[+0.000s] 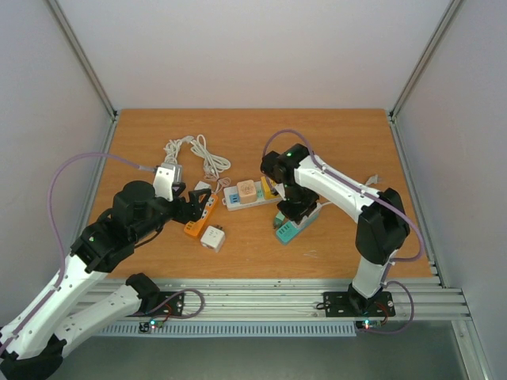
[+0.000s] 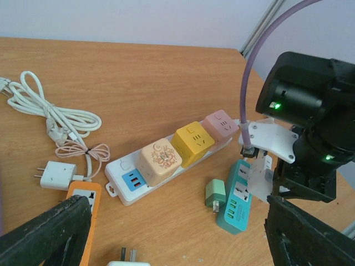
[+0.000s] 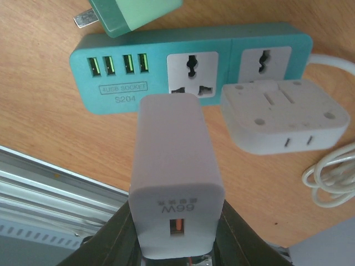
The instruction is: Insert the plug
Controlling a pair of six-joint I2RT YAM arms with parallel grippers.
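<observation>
**White block charger plug [image 3: 175, 177] poised at the teal power strip [image 1: 285, 231]**

From above, the right pincer [image 1: 295, 212] stands over the teal strip, right of centre on the wooden table [image 1: 333, 142]. The arm hides what it grips. The left pincer [image 1: 192, 207] sits by an orange power strip [image 1: 200, 218], well apart from the teal one, so the right arm is plainly the nearer.

The left wrist view shows its own jaws spread wide with nothing between them. The teal strip lies ahead to the right, under the other arm, with a small green adapter [image 2: 215, 194] just beside it.

In the right wrist view the pincer is clamped tight on the charger's sides. The charger's long axis points away from the camera, in line with the strip's first universal socket. The strip itself runs crosswise. The prongs are hidden. I'd judge the next move to be a straight push along that axis.

Readable writing: "66W", upside down, on the charger's near end, and "4USB SOCKET" above "S204" on the strip.
</observation>
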